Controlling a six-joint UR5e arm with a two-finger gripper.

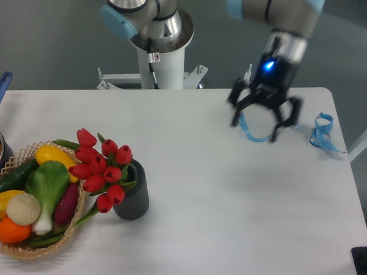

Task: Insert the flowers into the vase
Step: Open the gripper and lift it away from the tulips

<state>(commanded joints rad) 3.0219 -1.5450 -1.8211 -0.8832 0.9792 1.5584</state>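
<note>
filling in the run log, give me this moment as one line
gripper: open, empty, over right of table | flowers: leaning out of vase mouth toward basket | phase: released, arm away

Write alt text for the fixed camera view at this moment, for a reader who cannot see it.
A bunch of red flowers sits in a dark grey vase and leans left over a wicker basket of vegetables on a white table. The gripper, open and empty, hangs far to the right above a blue strip.
</note>
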